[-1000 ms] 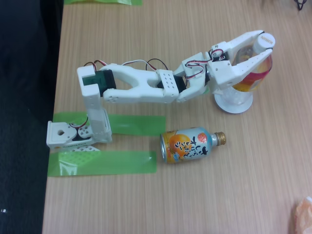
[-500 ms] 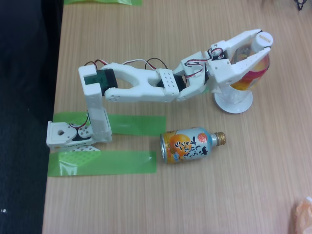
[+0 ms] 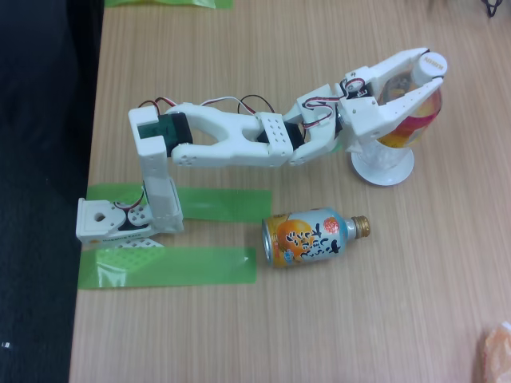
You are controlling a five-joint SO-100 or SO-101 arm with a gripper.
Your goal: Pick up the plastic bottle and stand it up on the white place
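Note:
In the fixed view the plastic bottle (image 3: 409,128) stands upright, its clear base on the white place (image 3: 383,171) at the right of the table. Its white cap (image 3: 429,69) points up toward the camera, and its red and yellow label shows below the lower finger. My gripper (image 3: 431,69) reaches in from the left. One white finger lies on each side of the bottle's upper part, shut on it. The bottle's middle is partly hidden by the lower finger (image 3: 399,106).
An orange and light-blue can with a gold cap (image 3: 310,238) lies on its side in front of the arm. Green tape strips (image 3: 172,267) hold the arm's base (image 3: 120,219) near the table's left edge. An orange object (image 3: 499,351) sits at the bottom right corner.
The gripper and the bottle's top shifted slightly left between one second ago and half a second ago. Nothing has moved since.

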